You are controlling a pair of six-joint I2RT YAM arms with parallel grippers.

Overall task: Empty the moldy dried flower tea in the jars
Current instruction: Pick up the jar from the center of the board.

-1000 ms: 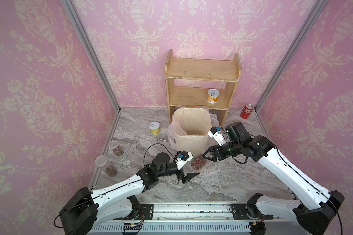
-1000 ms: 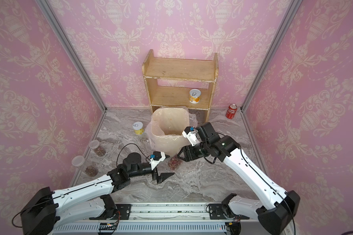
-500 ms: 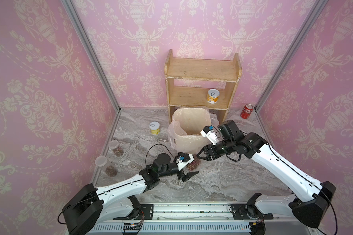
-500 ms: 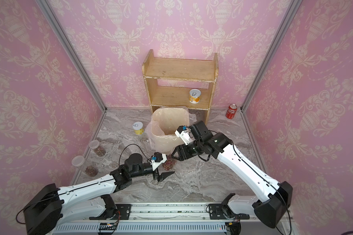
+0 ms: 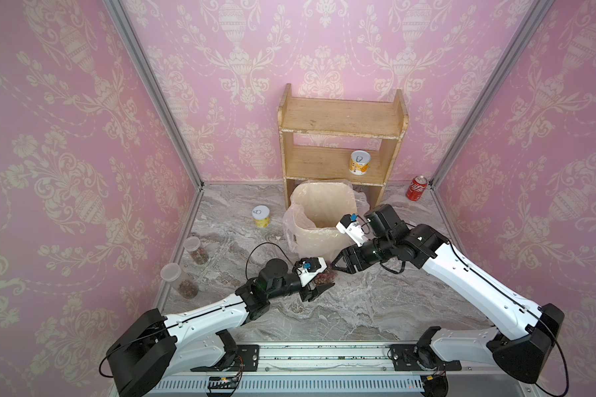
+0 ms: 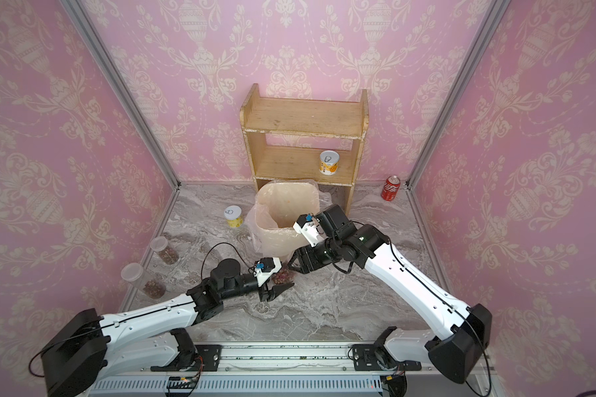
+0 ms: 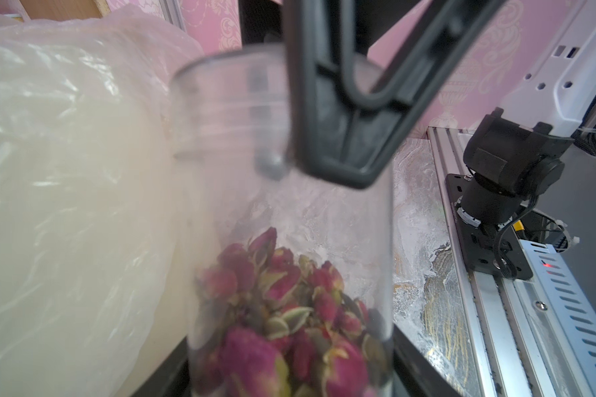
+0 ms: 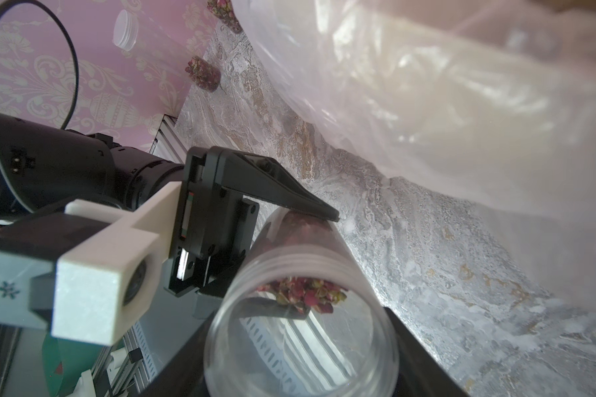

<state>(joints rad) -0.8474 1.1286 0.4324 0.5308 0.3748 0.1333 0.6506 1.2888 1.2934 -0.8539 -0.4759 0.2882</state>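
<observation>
Right claw is clamped on the jar up by its mouth, holding it just in front of the bin, low over the bench. Left claw has its jaws either side of the jar's bottom end, where the tea sits heaped. In the right wrist view one finger lies on the clear wall, but whether the pair truly pinches I cannot tell.

My reading is that this is the hand-over, or a two-claw steadying, ahead of the pour. The mouth looks uncapped and all the buds are inside. Next, one claw needs a sure hold before the other lets go. Then the jar must rise above the bin's rim, which stands higher than it, and tip mouth-down over the liner so nothing scatters onto the bench.

In both top views the claws and their camera mounts cover most of the jar, leaving only a patch of buds, so its lean is unclear. No loose lid shows anywhere. The bin's bottom cannot be read. Both wrist views blur up close. Off to the bin's left, by the wall, stand a capped jar and another capped jar, both with tea inside.
</observation>
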